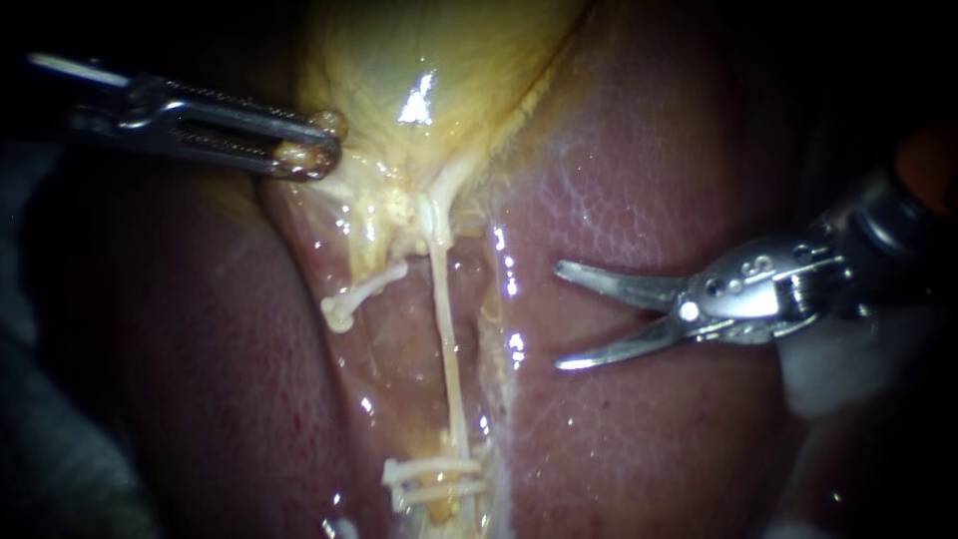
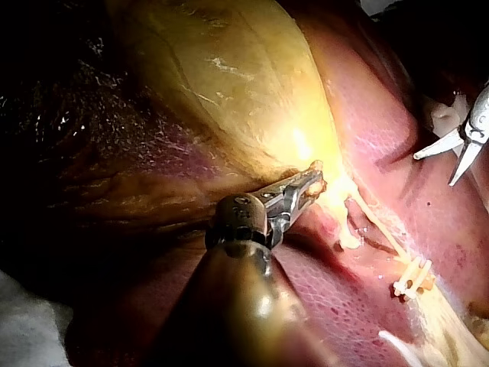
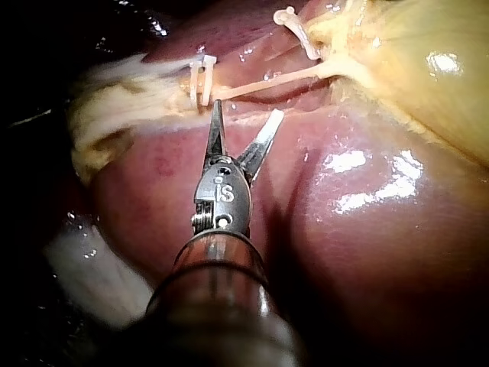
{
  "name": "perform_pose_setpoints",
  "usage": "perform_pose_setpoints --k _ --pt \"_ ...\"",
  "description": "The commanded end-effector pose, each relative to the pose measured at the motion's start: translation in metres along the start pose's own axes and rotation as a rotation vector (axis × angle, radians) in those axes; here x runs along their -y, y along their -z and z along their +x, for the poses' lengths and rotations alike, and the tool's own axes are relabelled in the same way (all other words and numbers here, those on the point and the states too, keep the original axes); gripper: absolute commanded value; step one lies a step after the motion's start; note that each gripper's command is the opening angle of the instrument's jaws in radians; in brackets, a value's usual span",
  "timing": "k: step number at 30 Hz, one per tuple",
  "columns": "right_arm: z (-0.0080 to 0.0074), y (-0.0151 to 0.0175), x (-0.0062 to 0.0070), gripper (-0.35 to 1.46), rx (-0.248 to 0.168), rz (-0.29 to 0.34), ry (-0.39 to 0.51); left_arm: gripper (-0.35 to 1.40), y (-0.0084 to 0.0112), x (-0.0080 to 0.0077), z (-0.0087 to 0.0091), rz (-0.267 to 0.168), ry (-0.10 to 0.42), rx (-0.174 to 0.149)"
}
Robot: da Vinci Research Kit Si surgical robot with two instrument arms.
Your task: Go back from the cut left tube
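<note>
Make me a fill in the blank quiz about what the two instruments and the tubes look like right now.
The right instrument's jaws are ___, holding nothing.
The left instrument's jaws are shut on the ___.
In the endoscope view the cut tube lies ___ of the whole tube.
Missing words: open; gallbladder; left.

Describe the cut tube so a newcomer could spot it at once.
Start at the yellow gallbladder. Under its neck the long tube runs down to clips. The cut tube is the short stub beside it, hanging down to a pale clip across its cut end.
</note>
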Motion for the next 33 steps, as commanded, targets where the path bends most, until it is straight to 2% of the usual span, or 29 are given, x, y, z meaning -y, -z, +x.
perform_pose_setpoints --k 1,3,5,12,22,33 --pt "0.0000 0.0001 -0.0001 1.43 0.021 0.003 0.006 -0.35 0.0000 0.0000 0.0000 0.000 0.000 0.000" --pt "0.0001 0.0003 -0.0003 1.43 0.056 -0.003 0.022 -0.35 -0.0001 0.0000 -0.0001 0.001 0.000 0.000" --pt "0.0003 0.0004 -0.0005 1.45 0.071 -0.006 0.034 -0.35 -0.0002 0.0000 -0.0001 0.001 0.000 -0.001" --pt "0.0003 0.0005 -0.0005 1.45 0.071 -0.005 0.057 -0.35 -0.0014 0.0004 -0.0007 0.011 -0.004 -0.006" --pt "0.0003 0.0007 -0.0006 1.45 0.072 -0.004 0.069 -0.35 -0.0053 0.0013 -0.0017 -0.006 -0.013 -0.001" --pt "0.0002 0.0010 -0.0007 1.45 0.072 -0.002 0.075 -0.35 -0.0058 0.0016 -0.0016 -0.006 -0.014 0.002"
